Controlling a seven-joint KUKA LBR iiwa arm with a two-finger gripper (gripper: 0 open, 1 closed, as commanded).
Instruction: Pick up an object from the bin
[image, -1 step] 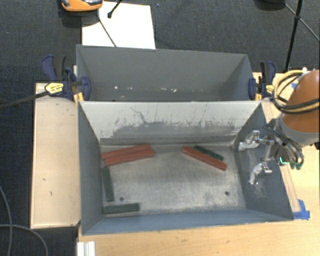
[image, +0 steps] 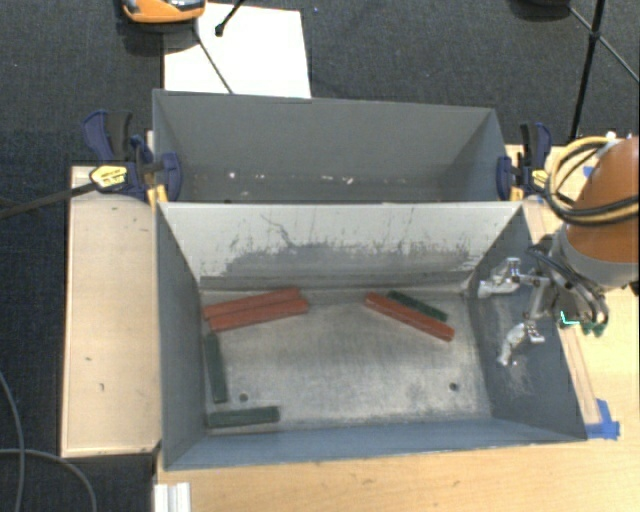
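My gripper (image: 500, 320) hangs over the bin's right sloping wall, open, with nothing between its metal fingertips (image: 488, 289). Nearest to it, just to the left on the bin floor, lies a thin red-brown bar (image: 405, 316) with a dark green bar (image: 420, 304) resting along its far side. Both are slanted down to the right and lie apart from the fingers.
Two thin red-brown bars lie side by side at the back left of the floor. Two dark green bars sit in the front left corner, one (image: 214, 366) along the left wall, one (image: 243, 417) along the front wall. The arm with its orange cover stands at the right rim.
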